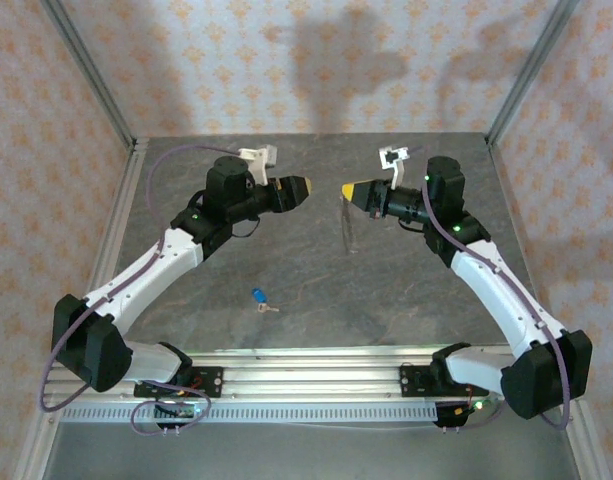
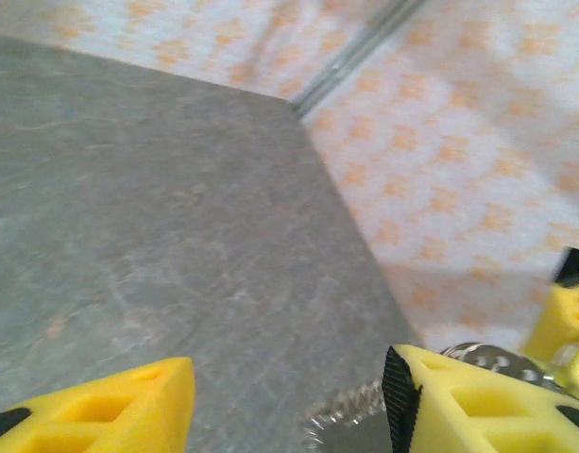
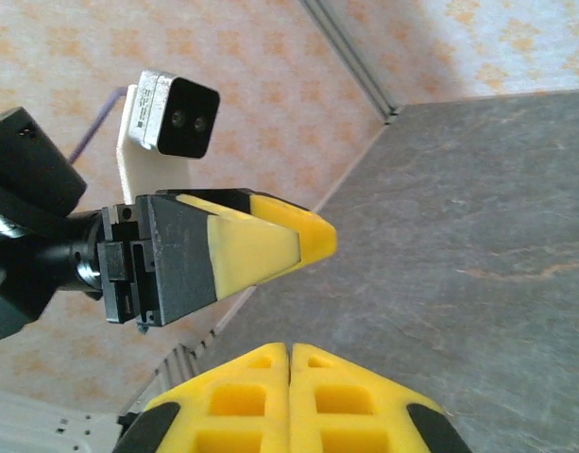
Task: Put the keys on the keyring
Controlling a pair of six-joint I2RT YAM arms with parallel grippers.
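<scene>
Left gripper [image 1: 304, 186]: held raised over the far middle of the table [image 1: 386, 290], pointed toward the right gripper. In the left wrist view its yellow fingers [image 2: 128, 406] are seen parted by a moderate gap, with nothing between them.
Right gripper [image 1: 346, 189]: held raised opposite the left gripper, tip to tip but apart. In the right wrist view its two yellow fingers [image 3: 242, 396] are seen pressed together along a thin seam.
Keyring [image 1: 351, 228]: seen from above as a thin pale loop hanging from the closed tip of the right gripper, so it is taken as pinched there. In the left wrist view a stretch of its chain-like band [image 2: 350, 408] is seen beside the left gripper's right finger, running toward the right gripper [image 2: 568, 316]; the grip point itself is hidden.
Key [image 1: 259, 296]: laid flat on the grey table near the front rail [image 1: 316, 375], well apart from both grippers, blue head away from the rail and pale blade toward it.
Left gripper from the right wrist [image 3: 308, 241]: seen side-on, just above the right gripper's fingers, its wrist camera [image 3: 176, 118] facing the lens.
Surroundings: the table is enclosed by patterned orange-and-cream walls [image 1: 286, 60].
</scene>
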